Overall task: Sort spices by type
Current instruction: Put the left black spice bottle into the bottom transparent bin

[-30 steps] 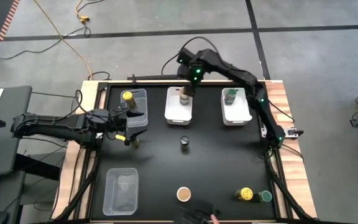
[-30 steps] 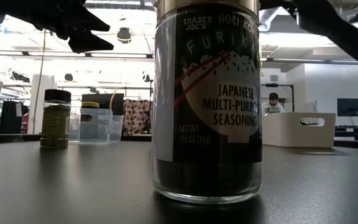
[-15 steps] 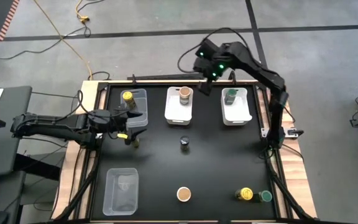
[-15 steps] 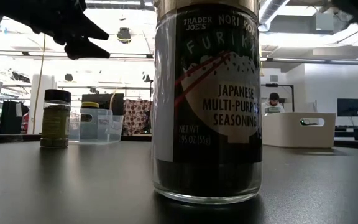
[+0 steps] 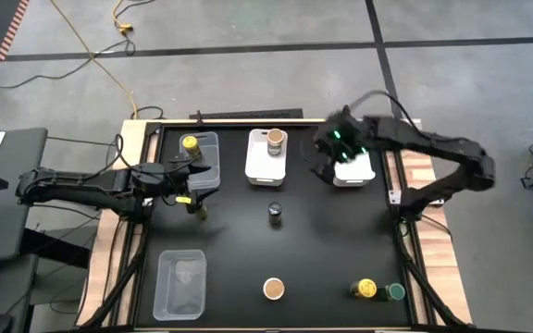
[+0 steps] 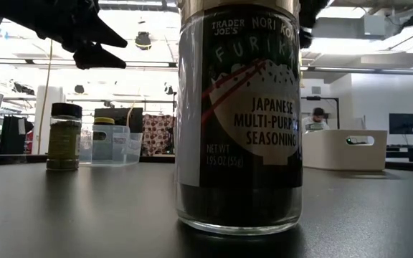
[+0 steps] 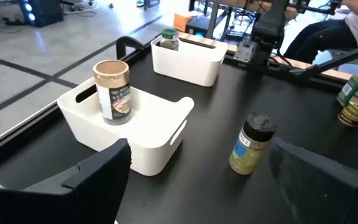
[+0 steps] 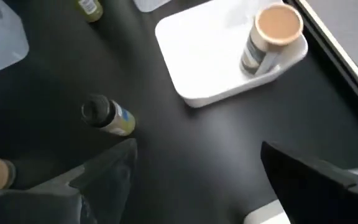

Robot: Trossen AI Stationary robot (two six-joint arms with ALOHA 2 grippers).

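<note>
Overhead first, says the operator: where is the next jar?

Arm: My right gripper point(image 5: 327, 159) hangs between the two white bins, fingers spread, holding nothing. The dark-lidded jar point(image 5: 275, 214) stands upright on the open mat, toward the front edge and the table's middle from me. My left gripper point(image 5: 191, 181), also spread and empty, waits beside the clear bin point(image 5: 213, 176), about as far off.

Operator: Low view?

Arm: A large seasoning jar point(image 6: 237, 115) fills it; I cannot place the target there.

Operator: Wrist views?

Arm: The left wrist shows the jar point(image 7: 250, 144) side-on, axis vertical. The right wrist shows its lid point(image 8: 94, 107) ahead of my fingers point(image 8: 104, 171), with clear mat around it.
</note>
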